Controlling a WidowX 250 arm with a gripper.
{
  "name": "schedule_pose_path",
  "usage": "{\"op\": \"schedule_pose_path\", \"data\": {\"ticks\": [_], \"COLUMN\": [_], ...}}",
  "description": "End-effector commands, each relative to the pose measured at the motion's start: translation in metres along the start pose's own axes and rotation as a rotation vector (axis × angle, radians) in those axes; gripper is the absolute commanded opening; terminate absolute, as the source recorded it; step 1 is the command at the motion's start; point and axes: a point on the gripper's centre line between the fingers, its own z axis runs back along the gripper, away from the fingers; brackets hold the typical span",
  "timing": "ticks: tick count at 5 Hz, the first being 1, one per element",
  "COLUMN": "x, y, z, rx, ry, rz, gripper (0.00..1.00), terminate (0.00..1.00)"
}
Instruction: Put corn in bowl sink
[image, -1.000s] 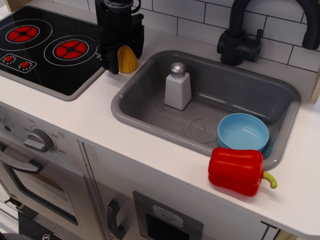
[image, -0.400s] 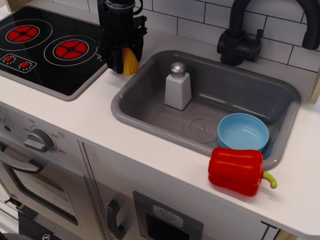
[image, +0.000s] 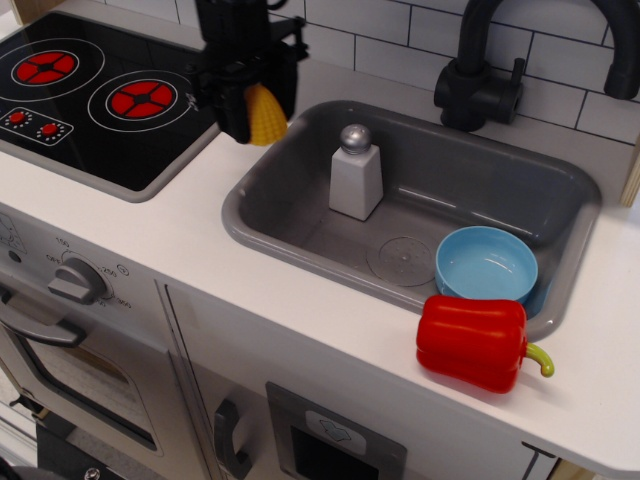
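Tool (image: 258, 105) is closed on the corn (image: 264, 115), gripping it between its black fingers just beyond the far left corner of the sink (image: 300, 215), beside the stovetop (image: 90, 130). Bowl (image: 486, 264) sits inside the sink at its near right corner, empty, well apart from the corn.

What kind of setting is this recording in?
Most likely a toy play kitchen: a grey plastic sink with a black tap, and a stovetop with printed red burners.
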Motion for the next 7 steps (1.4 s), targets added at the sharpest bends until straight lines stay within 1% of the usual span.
{"op": "schedule_pose_path", "data": {"ticks": [1, 2, 3, 4, 5, 7], "x": [-0.069, -0.097, -0.118, -0.138, -0.152, -0.165], "y": [-0.006, -0.021, -0.04, -0.049, -0.056, -0.063], "z": [0.016, 0.005, -0.009, -0.02, -0.029, -0.043], "rx": [0.024, 0.052, 0.071, 0.061, 0.054, 0.047], "ry": [0.053, 0.086, 0.171, 0.148, 0.136, 0.092], "rz": [-0.224, -0.323, -0.316, -0.327, -0.319, -0.301], "gripper": [0.0, 0.0, 0.0, 0.0, 0.0, 0.0], "terminate": [0.0, 0.0, 0.0, 0.0, 0.0, 0.0]}}
